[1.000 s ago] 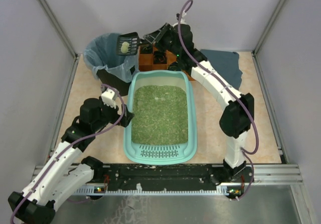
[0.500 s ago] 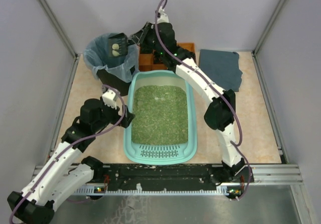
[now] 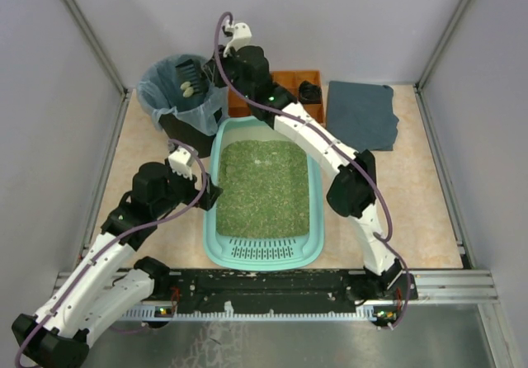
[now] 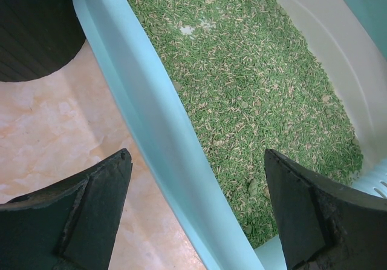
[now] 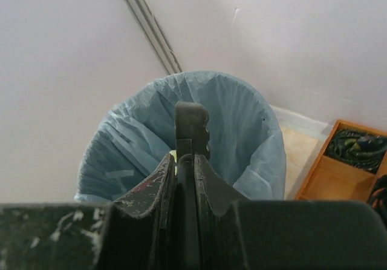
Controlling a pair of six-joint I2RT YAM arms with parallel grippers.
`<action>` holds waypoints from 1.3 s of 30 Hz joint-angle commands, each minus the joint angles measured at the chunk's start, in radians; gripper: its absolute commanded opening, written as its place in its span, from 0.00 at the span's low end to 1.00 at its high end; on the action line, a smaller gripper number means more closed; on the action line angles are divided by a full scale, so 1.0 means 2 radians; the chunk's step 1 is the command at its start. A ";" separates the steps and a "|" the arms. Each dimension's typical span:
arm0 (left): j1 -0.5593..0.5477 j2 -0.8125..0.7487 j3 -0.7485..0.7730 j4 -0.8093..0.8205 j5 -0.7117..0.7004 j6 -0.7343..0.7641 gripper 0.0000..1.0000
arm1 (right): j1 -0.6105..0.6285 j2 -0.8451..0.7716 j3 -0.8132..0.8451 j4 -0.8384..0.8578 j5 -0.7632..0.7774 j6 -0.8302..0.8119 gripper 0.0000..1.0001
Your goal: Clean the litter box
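The light-teal litter box (image 3: 316, 163) with green litter sits mid-table, its slotted lip toward the arms; its left wall also shows in the left wrist view (image 4: 151, 137). My left gripper (image 3: 206, 192) is open and straddles that left wall (image 4: 196, 188), one finger outside above the table, one over the litter. My right gripper (image 3: 213, 71) is shut on the handle of a black scoop (image 3: 191, 77), held over the lined bin (image 3: 165, 96). The scoop carries pale clumps. In the right wrist view the scoop handle (image 5: 191, 128) stands edge-on between my shut fingers above the bin's bag (image 5: 242, 137).
An orange compartmented tray (image 3: 289, 83) stands behind the litter box, also at the right edge of the right wrist view (image 5: 347, 173). A dark blue cloth (image 3: 363, 114) lies at the back right. Grey walls with frame rails enclose the table.
My right arm has swung left, carrying the scoop with its clumps from above the bin's right rim to over the bin's opening. The left arm has not moved.
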 commanded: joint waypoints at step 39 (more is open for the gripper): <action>-0.003 -0.017 -0.002 0.001 -0.015 -0.004 0.95 | 0.069 -0.235 -0.179 0.162 0.148 -0.043 0.00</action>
